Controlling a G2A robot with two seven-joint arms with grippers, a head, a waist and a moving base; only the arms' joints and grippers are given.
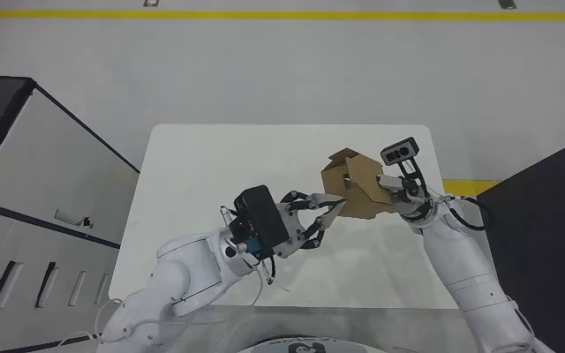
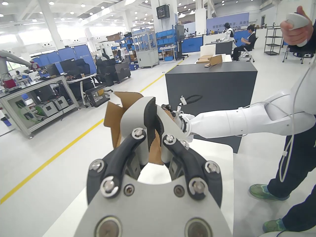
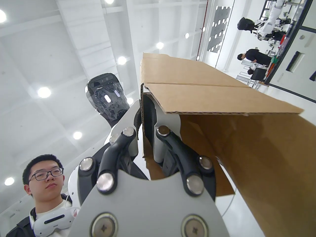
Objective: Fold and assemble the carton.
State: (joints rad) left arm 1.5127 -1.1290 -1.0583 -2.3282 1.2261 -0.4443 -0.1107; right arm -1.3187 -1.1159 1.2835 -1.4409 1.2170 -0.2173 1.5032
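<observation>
A brown cardboard carton is held up over the right part of the white table, partly formed, with flaps standing open on top. My right gripper is at the carton's right side. In the right wrist view the right gripper is shut on a wall of the carton, one finger inside and one outside. My left gripper meets the carton's near left corner. In the left wrist view the left gripper has its fingers closed together in front of the carton.
A black cabinet stands close to the table's right edge and appears again beyond the table. A grey cabinet flanks the left side. The table's left half is bare.
</observation>
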